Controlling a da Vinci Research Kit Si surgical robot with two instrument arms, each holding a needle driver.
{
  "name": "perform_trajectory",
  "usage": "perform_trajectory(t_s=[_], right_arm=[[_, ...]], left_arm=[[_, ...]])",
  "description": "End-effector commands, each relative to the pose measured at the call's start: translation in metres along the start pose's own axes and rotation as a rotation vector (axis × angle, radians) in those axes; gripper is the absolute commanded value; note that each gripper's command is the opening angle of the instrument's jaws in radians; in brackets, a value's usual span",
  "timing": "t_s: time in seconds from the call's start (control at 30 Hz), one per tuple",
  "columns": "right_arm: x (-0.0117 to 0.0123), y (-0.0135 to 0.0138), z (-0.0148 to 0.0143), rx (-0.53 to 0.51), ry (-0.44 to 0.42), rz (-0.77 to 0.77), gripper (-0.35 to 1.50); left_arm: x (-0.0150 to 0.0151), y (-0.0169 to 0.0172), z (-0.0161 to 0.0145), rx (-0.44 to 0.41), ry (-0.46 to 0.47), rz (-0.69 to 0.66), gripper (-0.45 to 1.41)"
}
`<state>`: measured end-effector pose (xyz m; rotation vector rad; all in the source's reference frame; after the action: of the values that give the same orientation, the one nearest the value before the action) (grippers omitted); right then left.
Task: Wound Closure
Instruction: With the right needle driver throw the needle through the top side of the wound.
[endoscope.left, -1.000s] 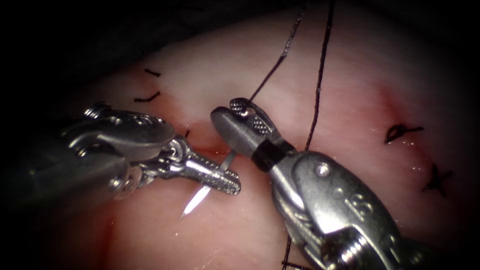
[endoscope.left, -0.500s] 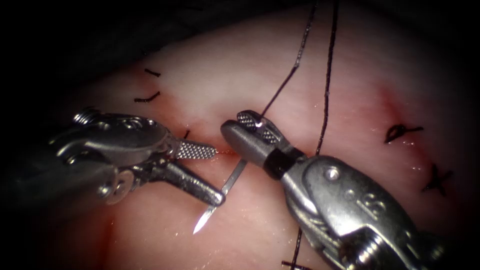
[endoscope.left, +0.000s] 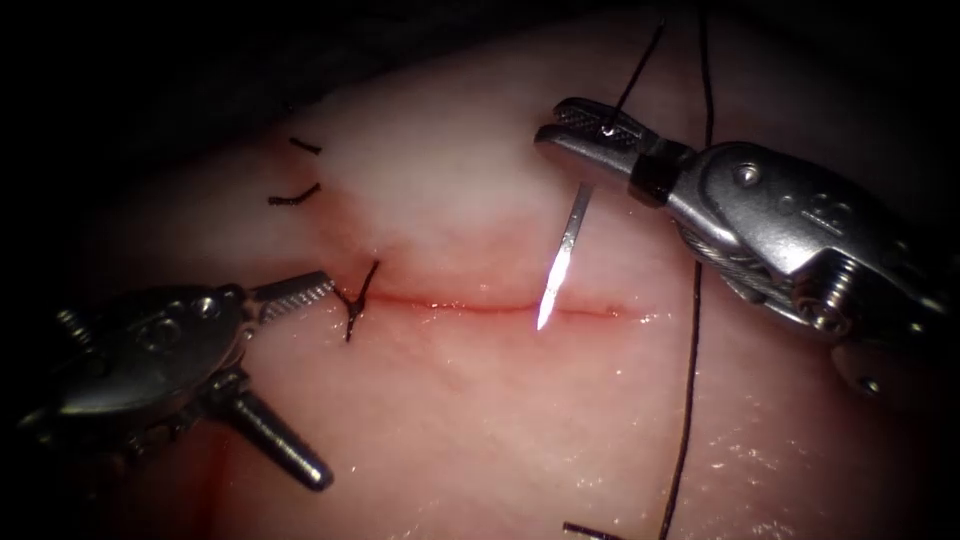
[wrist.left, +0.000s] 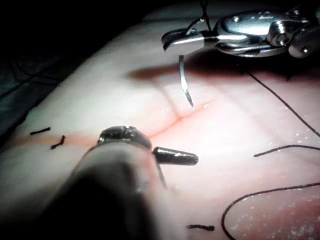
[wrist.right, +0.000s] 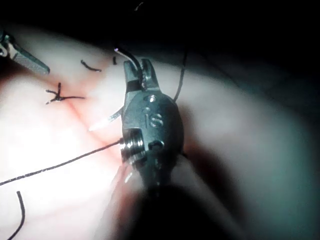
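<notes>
Nearest you, the left tool (endoscope.left: 290, 385) sits low at the left end of the cut (endoscope.left: 480, 303), jaws spread wide, holding nothing. One jaw points at the knotted stitch (endoscope.left: 355, 298) at the cut's left end, the other angles down over the tissue (endoscope.left: 450, 430) below the cut. In the left wrist view the same tool (wrist.left: 167, 156) is clear of the needle.

Mid-field: the needle (endoscope.left: 562, 262) hangs free above the cut, out of the tissue, tip down just over the cut line toward its right part. A second ago your left tool was clamped on its shaft near the tip; 0.5 s ago it had let go, and now it has backed off left.

Farther back, your right tool (endoscope.left: 585, 130) has lifted up and right, jaws clamped on the needle near its thread end. Thread (endoscope.left: 690, 350) runs down the right side of the cut. Two short cut ends (endoscope.left: 295, 196) lie on the upper left.
</notes>
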<state>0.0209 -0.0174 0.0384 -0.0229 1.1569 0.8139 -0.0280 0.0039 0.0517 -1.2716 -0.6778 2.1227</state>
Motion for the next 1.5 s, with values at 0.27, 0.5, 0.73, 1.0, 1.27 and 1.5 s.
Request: perform_trajectory(t_s=[0.27, 0.5, 0.73, 1.0, 1.27, 1.5], right_arm=[[0.0004, -0.0014, 0.0041, 0.047, 0.054, -0.135, -0.35], [0.0009, -0.0023, 0.0054, 0.057, 0.080, -0.219, -0.35], [0.0011, -0.0022, 0.0069, 0.050, 0.078, -0.264, -0.35], [0.0020, -0.0028, 0.0089, 0.042, 0.088, -0.314, -0.35], [0.0022, -0.0026, 0.0102, 0.034, 0.101, -0.363, -0.35], [0.0012, -0.0027, 0.0101, 0.029, 0.106, -0.421, -0.35]], left_arm=[[-0.0007, 0.0002, 0.0028, 0.051, -0.007, 0.161, 0.00], [-0.0008, -0.0003, 0.0032, 0.130, -0.002, 0.137, -0.45], [-0.0016, -0.0008, 0.0054, 0.184, -0.011, 0.130, -0.45], [-0.0029, -0.0026, 0.0070, 0.205, -0.014, 0.129, -0.45], [-0.0035, -0.0029, 0.0064, 0.211, -0.015, 0.106, -0.45], [-0.0035, -0.0019, 0.0060, 0.213, -0.018, 0.104, -0.45]])
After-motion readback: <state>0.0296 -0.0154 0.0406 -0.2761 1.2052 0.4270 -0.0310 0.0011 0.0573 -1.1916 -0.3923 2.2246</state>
